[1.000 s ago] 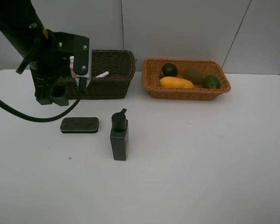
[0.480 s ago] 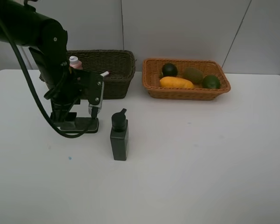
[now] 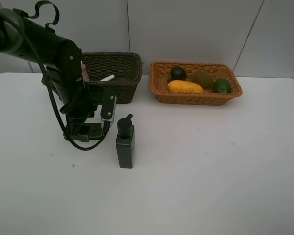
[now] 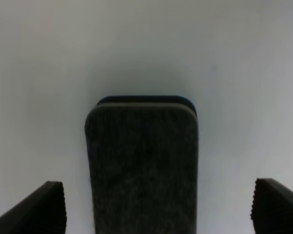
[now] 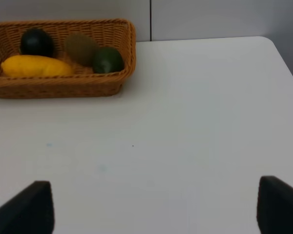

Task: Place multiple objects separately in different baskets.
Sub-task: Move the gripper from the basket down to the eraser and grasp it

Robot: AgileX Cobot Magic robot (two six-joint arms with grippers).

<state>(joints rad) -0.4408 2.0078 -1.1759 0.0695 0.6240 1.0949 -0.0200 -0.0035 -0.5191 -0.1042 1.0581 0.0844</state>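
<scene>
Jaws of the left gripper stand wide apart on either side of the flat black block, low over it but not closed on it, so nothing is held; the right gripper is also spread and empty. Measured from the dark basket: the marker and the pink bottle are inside it, the block lies on the table just in front, and the black pump bottle stands a little farther forward. Beside it, the orange-tan basket holds all four fruits. By my judgement two items remain.
</scene>
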